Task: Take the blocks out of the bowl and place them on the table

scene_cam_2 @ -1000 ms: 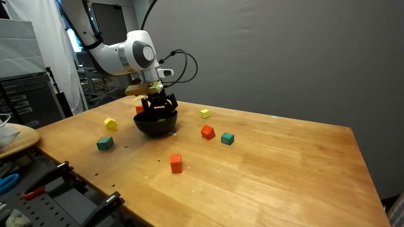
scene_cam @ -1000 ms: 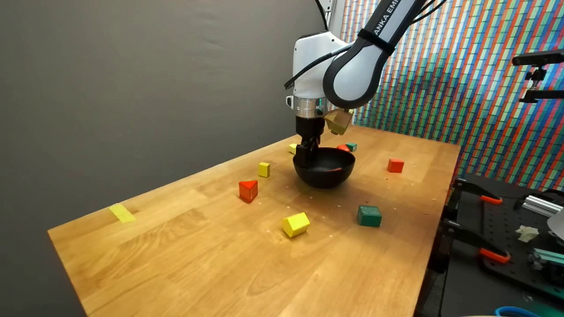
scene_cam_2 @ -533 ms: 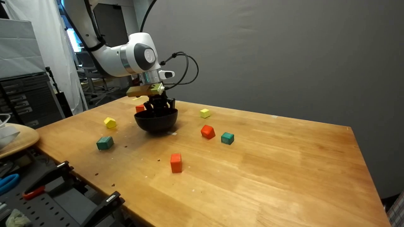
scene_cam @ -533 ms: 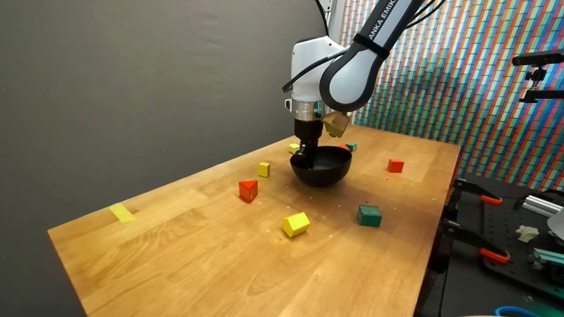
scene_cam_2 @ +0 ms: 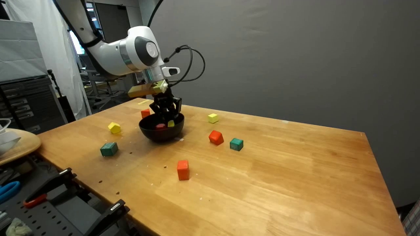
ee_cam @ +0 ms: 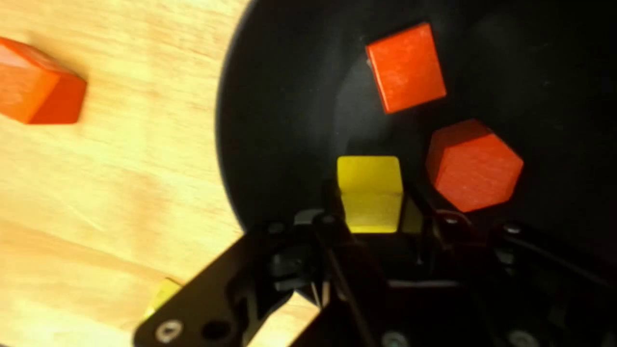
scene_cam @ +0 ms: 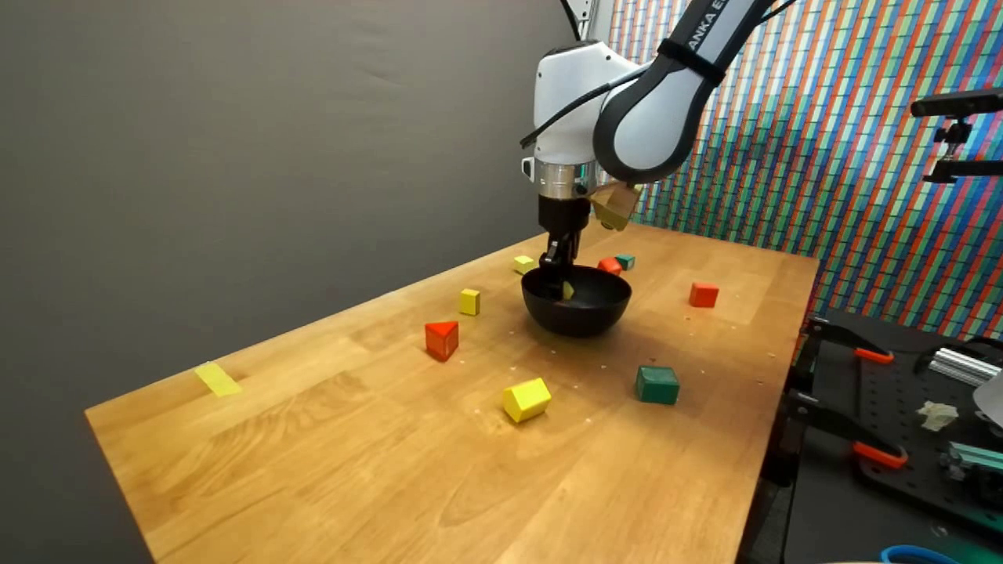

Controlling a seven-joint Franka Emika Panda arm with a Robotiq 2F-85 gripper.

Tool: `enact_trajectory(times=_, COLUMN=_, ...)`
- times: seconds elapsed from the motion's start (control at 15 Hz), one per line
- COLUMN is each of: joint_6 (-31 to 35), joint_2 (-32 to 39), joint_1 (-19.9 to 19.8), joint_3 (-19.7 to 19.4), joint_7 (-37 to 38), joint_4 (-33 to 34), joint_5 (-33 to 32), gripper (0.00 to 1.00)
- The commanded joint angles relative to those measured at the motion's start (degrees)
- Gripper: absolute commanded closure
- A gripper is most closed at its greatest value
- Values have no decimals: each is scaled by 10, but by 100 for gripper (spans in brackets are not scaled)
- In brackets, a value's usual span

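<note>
Inside the small black bowl (scene_cam: 584, 323), pinches one yellow block (ee_cam: 370, 173) with the gripper (ee_cam: 373, 205), having the two fingers only a little apart, one on each side of this block. Cannot tell if held above the bottom of the bowl or touching it. Also in the bowl, near to the gripped block, can see in the wrist view one red square-faced block (ee_cam: 406, 67) and one red many-sided block (ee_cam: 475, 166), apart from each other. Above the bowl, can see the white robot arm (scene_cam: 649, 129).

Around the bowl, on the wood-grain table (scene_cam: 392, 486), can count eight more blocks in an exterior view. There, to the left of the bowl, can find a yellow cuboid (scene_cam: 469, 301) and, somewhat farther from the bowl, a red triangular prism (scene_cam: 442, 341). In front of the bowl, can find a yellow five-sided prism (scene_cam: 526, 400) and a green brick (scene_cam: 657, 385), well apart. To the right of the bowl, can find a red brick (scene_cam: 704, 295); far to the left of it, a flat yellow strip (scene_cam: 218, 379).

In an exterior view, also to the right of the bowl, can see a yellow faceted block (scene_cam_2: 213, 118), a red faceted block (scene_cam_2: 216, 137) and a green block (scene_cam_2: 236, 144), near to one another but without contact.
</note>
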Motion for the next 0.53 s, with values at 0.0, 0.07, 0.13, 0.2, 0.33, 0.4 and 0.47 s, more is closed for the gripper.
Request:
enact_trajectory(times=0.0, joint_6=7, joint_2=-138, joint_1=61, joint_3=-66, joint_7=104, joint_4=-114, joint_5=-108, gripper=85)
enact_trajectory(times=0.07, joint_6=-5, joint_2=-171, joint_1=65, joint_3=-73, joint_7=139, joint_4=-137, joint_5=-143, gripper=85)
enact_trajectory(times=0.13, joint_6=-14, joint_2=-203, joint_1=64, joint_3=-75, joint_7=178, joint_4=-160, joint_5=-176, gripper=85)
enact_trajectory(times=0.2, joint_6=-26, joint_2=-235, joint_1=54, joint_3=-67, joint_7=213, joint_4=-184, joint_5=-206, gripper=85)
enact_trajectory(times=0.33, joint_6=-55, joint_2=-297, joint_1=22, joint_3=-38, joint_7=271, joint_4=-239, joint_5=-240, gripper=85)
enact_trajectory(times=0.4, joint_6=-70, joint_2=-329, joint_1=4, joint_3=-22, joint_7=288, joint_4=-269, joint_5=-242, gripper=85)
enact_trajectory(times=0.47, joint_6=-79, joint_2=-359, joint_1=-14, joint_3=-7, joint_7=300, joint_4=-301, joint_5=-233, gripper=85)
